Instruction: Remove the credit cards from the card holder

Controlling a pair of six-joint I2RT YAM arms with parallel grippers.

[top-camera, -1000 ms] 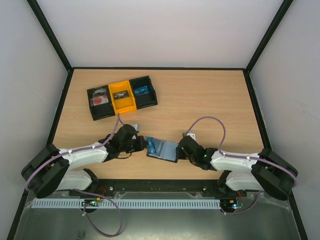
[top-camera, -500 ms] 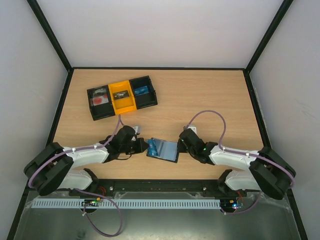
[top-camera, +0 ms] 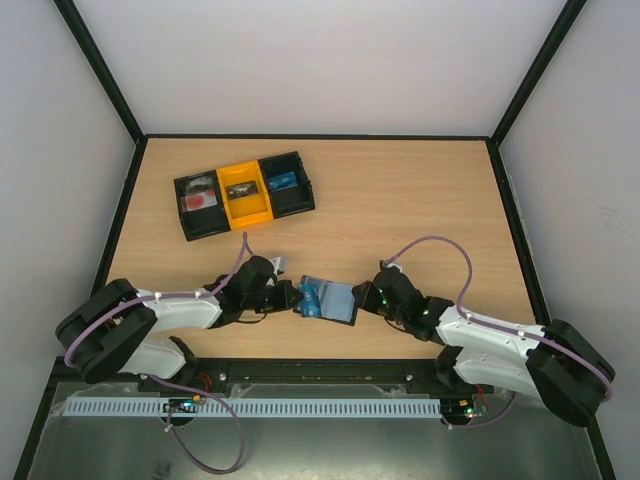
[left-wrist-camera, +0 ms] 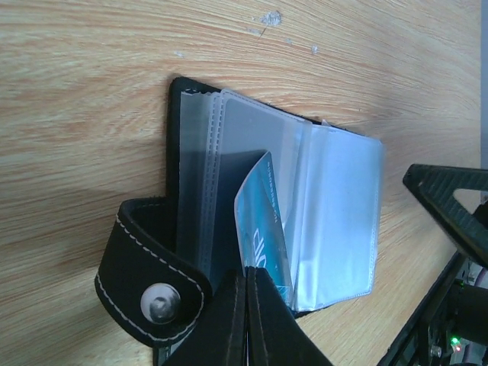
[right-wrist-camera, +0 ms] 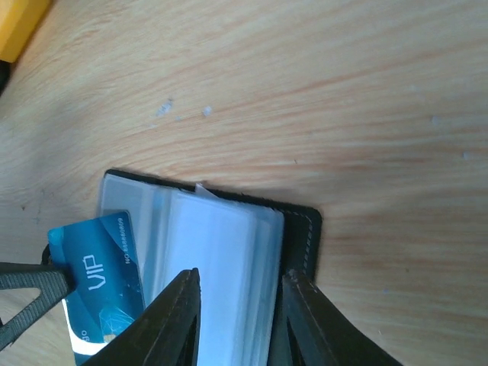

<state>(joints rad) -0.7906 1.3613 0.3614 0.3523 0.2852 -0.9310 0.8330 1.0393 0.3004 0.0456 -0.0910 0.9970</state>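
The card holder (top-camera: 336,301) lies open on the table between the two arms, black cover (left-wrist-camera: 174,145) down and clear sleeves (left-wrist-camera: 339,198) fanned upward. A light blue credit card (left-wrist-camera: 263,217) is out of its sleeve, and my left gripper (left-wrist-camera: 248,278) is shut on its lower edge. The holder's snap tab (left-wrist-camera: 152,293) curls up beside those fingers. My right gripper (right-wrist-camera: 242,278) stands open astride the holder's right end (right-wrist-camera: 301,229), one finger over the sleeves (right-wrist-camera: 221,252), the other at the black cover's edge. The blue card (right-wrist-camera: 99,278) also shows in the right wrist view.
A black-and-yellow three-compartment tray (top-camera: 243,193) sits at the back left of the table, with small items in it. Its yellow corner (right-wrist-camera: 19,23) shows in the right wrist view. Black frame rails border the table.
My right gripper's jaws have parted at the holder's right end, and the right arm has shifted. The left gripper has stayed shut on the blue card.
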